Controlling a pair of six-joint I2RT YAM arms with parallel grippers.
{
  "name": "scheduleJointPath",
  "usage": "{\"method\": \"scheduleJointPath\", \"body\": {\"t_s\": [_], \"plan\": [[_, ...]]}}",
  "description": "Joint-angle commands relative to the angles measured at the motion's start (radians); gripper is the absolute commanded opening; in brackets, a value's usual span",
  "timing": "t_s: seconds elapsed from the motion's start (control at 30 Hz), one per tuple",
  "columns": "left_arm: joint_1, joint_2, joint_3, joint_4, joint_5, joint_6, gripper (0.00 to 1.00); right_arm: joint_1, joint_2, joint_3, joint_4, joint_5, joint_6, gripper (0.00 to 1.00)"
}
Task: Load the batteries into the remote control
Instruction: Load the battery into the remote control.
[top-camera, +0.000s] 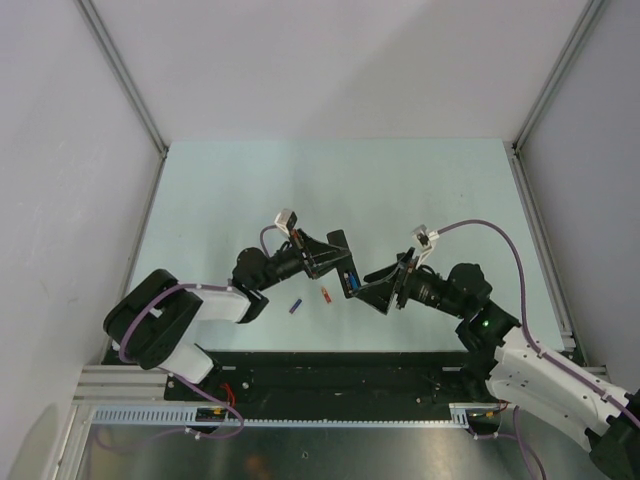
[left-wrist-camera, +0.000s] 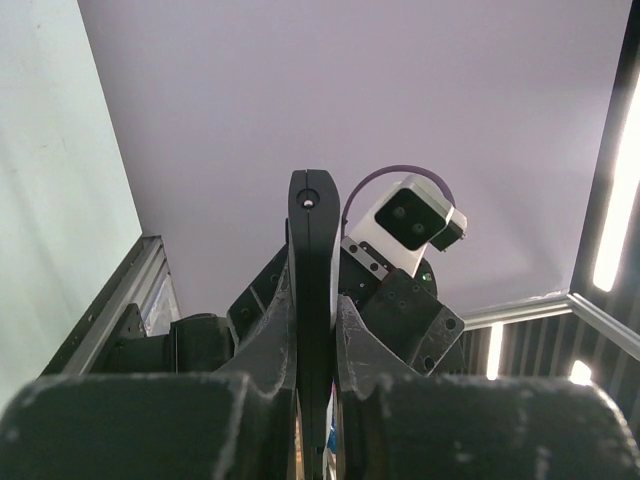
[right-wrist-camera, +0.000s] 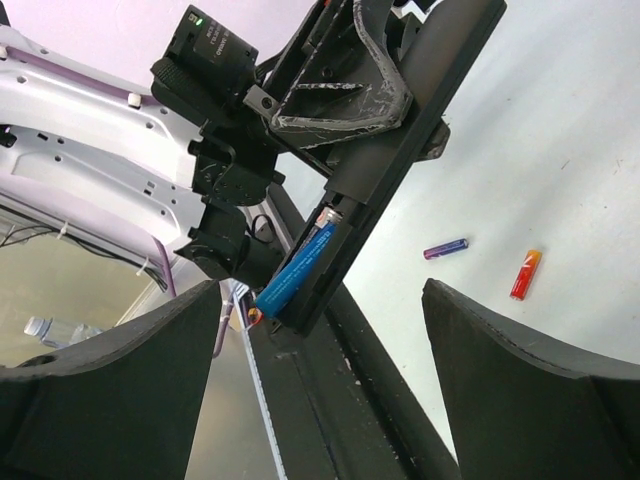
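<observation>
My left gripper (top-camera: 333, 262) is shut on the remote control (top-camera: 343, 262), a slim black bar held above the table. In the left wrist view the remote control (left-wrist-camera: 314, 250) stands edge-on between the fingers (left-wrist-camera: 262, 335). Its open compartment faces the right wrist camera, and a bright blue battery (right-wrist-camera: 297, 268) lies in the remote control (right-wrist-camera: 410, 140) at its lower end. My right gripper (right-wrist-camera: 320, 390) stands open just short of that end, with nothing between its fingers; from above, the right gripper (top-camera: 368, 287) is beside the remote. A purple-blue battery (top-camera: 295, 306) and a red-orange battery (top-camera: 325, 293) lie on the table.
The pale table (top-camera: 330, 190) is walled by white panels on three sides. A black base plate and aluminium rail (top-camera: 330, 375) run along the near edge between the arm bases. The two loose batteries, the purple-blue battery (right-wrist-camera: 445, 248) and the red-orange battery (right-wrist-camera: 526, 274), lie below the held remote.
</observation>
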Motion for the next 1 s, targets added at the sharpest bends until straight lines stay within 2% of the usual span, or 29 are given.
{"method": "scheduleJointPath", "body": {"t_s": [0.0, 0.97], "plan": [[0.004, -0.045, 0.017, 0.271, -0.003, -0.009, 0.00, -0.017, 0.018, -0.002, 0.081, -0.046, 0.012, 0.86], [-0.007, -0.070, 0.012, 0.266, 0.002, -0.011, 0.00, -0.035, 0.056, -0.003, 0.094, -0.069, 0.016, 0.80]]}}
